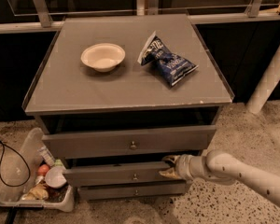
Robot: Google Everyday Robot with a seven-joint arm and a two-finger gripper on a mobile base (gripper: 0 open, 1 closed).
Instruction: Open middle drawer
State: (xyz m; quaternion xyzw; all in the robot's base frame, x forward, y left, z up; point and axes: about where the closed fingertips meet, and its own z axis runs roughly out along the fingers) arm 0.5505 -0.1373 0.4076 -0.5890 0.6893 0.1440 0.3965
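Note:
The grey cabinet has three drawer fronts, each with a small round knob. The middle drawer (pixel 116 174) sits under the tall top drawer (pixel 128 141) and sticks out a little in front of the bottom drawer (pixel 130 190). My gripper (pixel 169 167) comes in from the lower right on a white arm (pixel 233 171). It is at the right end of the middle drawer's front, well right of its knob (pixel 135 176). Its two tan fingers (pixel 170 159) stand apart, one above the other. The top drawer also stands slightly out.
On the cabinet top (pixel 74 87) are a white bowl (pixel 103 56) and a blue chip bag (pixel 169 62). A clear bin of items (pixel 35 183) and a black cable (pixel 9 164) lie on the floor at the left. A white post (pixel 270 76) stands at the right.

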